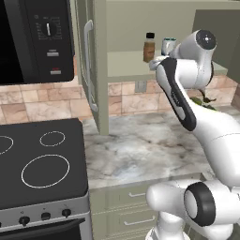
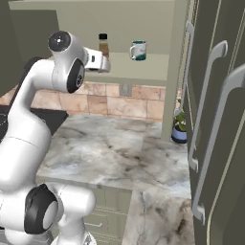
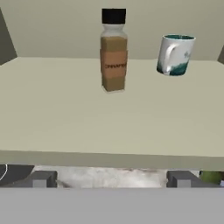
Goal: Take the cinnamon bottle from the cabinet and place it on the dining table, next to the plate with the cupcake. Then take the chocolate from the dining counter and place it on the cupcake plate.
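Gripper: two-finger gripper (image 3: 111, 178) on the white arm was raised to the level of the shelf, in front of its near edge; its two dark finger tips (image 3: 39, 178) stood spread wide apart with nothing between them.
Bottle: small slim clear cinnamon bottle (image 3: 113, 50) of brown powder, with a black cap and a pale label, stood upright on the shelf, well back from the near edge and apart from the gripper.
Bottle in base views: same cinnamon bottle (image 1: 149, 47) showed just left of the arm's upper joint in the left base view, and beside the hand (image 2: 103, 46) in the right base view.
Mug: short white-and-teal mug (image 3: 175, 54) stood upright on the shelf to the right of the bottle, near it but not touching.
Cabinet: sage-green wall cabinet (image 2: 153, 14) was open, its panelled door (image 1: 91, 61) with a long pale handle swung out to the left, and its plain pale shelf (image 3: 57, 113) carried the bottle and the mug.
Counter: grey-white veined marble counter (image 1: 140, 145) lay below the cabinet, against a tan stone-tile wall.
Stove: black glass cooktop (image 1: 42, 159) with white ring marks sat left of the counter, under a black microwave (image 1: 33, 40).
Plant: small green plant in a blue pot (image 2: 180, 129) stood at the far right of the counter.
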